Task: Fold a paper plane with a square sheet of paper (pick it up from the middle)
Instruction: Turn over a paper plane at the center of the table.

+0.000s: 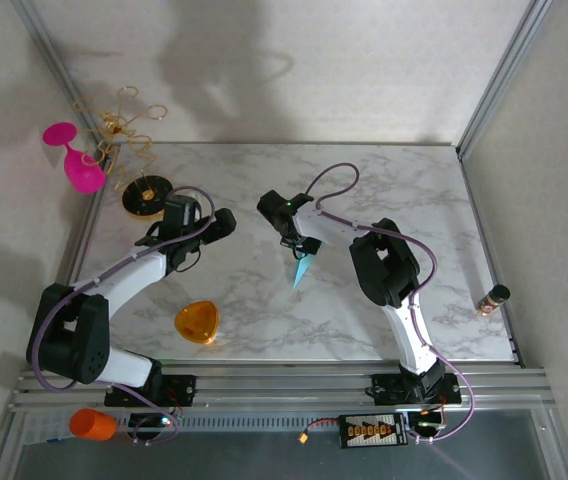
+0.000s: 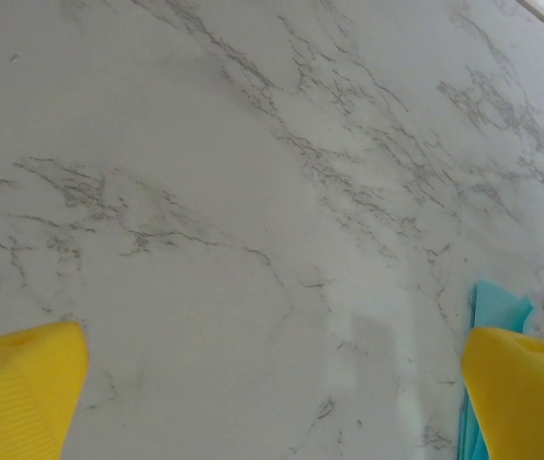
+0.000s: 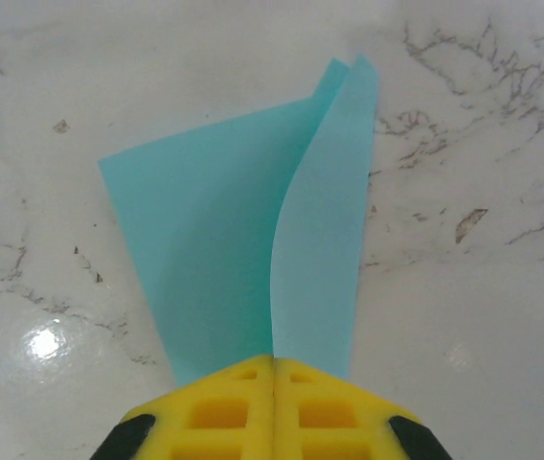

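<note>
Right pincer [image 3: 274,369]: yellow pads pressed together, clamped on one end of the paper plane [image 3: 243,240], right on its centre fold. The two teal flaps fan away from the grip. One lies flat and the other curls up a little.

From above, the paper plane [image 1: 301,268] sits mid-bench, a touch right of centre, with its tip pointing to the near edge. I can't tell whether it rests on the marble bench [image 1: 414,200] or hangs just clear of it.

Left pincer [image 2: 272,402]: pads wide apart, holding nothing, over bare marble just left of the plane. A teal corner shows beside its right pad.

Handling, as I judge it:
- The plane is near weightless, thin and limp, and it will flutter on a quick swing.
- The creases are the only stiffness, so a pinch on the fold line is the sound hold. A flap edge would buckle or tear.
- The smooth paper could slip from a light squeeze.

Orange rounded piece [image 1: 197,322] lies well apart, near left.
</note>
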### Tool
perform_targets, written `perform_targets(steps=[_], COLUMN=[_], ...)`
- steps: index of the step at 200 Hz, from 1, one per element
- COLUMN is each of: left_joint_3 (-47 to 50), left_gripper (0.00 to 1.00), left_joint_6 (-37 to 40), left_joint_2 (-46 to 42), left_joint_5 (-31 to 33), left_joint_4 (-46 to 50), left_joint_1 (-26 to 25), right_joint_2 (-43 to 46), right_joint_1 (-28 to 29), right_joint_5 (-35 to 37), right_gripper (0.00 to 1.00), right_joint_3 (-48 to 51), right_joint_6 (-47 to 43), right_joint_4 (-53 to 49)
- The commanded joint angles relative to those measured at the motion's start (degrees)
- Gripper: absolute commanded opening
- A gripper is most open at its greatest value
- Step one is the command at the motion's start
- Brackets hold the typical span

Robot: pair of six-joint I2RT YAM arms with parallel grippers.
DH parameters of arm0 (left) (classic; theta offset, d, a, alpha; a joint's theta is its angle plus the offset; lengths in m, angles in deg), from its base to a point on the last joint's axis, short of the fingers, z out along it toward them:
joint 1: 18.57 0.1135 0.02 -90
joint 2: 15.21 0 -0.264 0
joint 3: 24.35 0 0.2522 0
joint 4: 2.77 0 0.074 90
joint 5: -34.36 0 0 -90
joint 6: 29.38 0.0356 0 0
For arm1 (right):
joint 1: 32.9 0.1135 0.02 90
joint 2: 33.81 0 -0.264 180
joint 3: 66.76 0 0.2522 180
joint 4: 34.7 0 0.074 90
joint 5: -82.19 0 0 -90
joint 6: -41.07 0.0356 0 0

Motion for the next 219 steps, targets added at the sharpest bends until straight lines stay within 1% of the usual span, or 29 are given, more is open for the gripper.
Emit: perform_targets(steps=[1, 13, 29, 50, 71, 100, 141, 156, 179, 181, 185, 213, 219], left_joint_3=[0.92, 1.44, 2.34, 4.57, 7.35, 10.36, 13.28, 13.97, 14.01, 14.07, 14.03, 14.0, 13.92], left_gripper=[0.99, 0.99, 0.99, 0.99, 0.99, 0.97, 0.94, 0.94, 0.88, 0.88, 0.87, 0.81, 0.8], left_joint_6=[-1.87, -2.81, -4.13, -6.64, -10.21, -14.06, -16.64, -16.81, -16.93, -16.97, -17.12, -18.32, -18.51], left_joint_2=[-1.02, -1.31, -1.58, -2.04, -2.31, -2.47, -3.23, -2.57, -0.69, -0.47, -0.27, 2.43, 3.01], left_joint_5=[-0.47, -1.16, -2.93, -5.91, -10.12, -14.83, -16.64, -18.44, -21.46, -21.66, -22.16, -25.05, -25.55], left_joint_4=[-1.2, -1.65, -2.77, -5.68, -9.69, -14.23, -15.57, -15.92, -15.82, -15.91, -16.1, -18.42, -20.28], left_joint_1=[1.37, 2.12, 3.21, 5.06, 7.45, 8.99, 8.91, 8.9, 8.81, 8.77, 8.66, 7.4, 7.05], right_joint_2=[5.0, 7.46, 11.03, 15.12, 17.39, 17.16, 15.88, 15.31, 14.62, 14.53, 14.36, 12.67, 12.41], right_joint_1=[0.61, 0.6, 0.49, 0.49, 0.16, -0.84, -2.55, -3.5, -3.76, -4.92, -5.44, -6.39, -6.55], right_joint_5=[1.6, -0.06, -4.55, -12.62, -21.53, -31.31, -41.54, -44.41, -47.67, -47.97, -48.5, -51.89, -52.13], right_gripper=[0.0, 0.0, 0.0, 0.0, 0.0, 0.0, 0.0, 0.0, 0.0, 0.0, 0.0, 0.0, 0.0], right_joint_3=[1.25, 3.39, 6.75, 12.1, 16.8, 21.15, 27.06, 29.1, 32.1, 32.35, 32.83, 35.13, 35.57], right_joint_6=[-3.67, -7.07, -12.55, -18.97, -22.09, -22.02, -19.78, -18.17, -15.83, -15.64, -15.24, -13.14, -12.79], right_joint_4=[4.19, 9.32, 18.01, 30.74, 41.6, 52.06, 64.82, 68.43, 73.18, 73.62, 74.35, 78.16, 78.61])
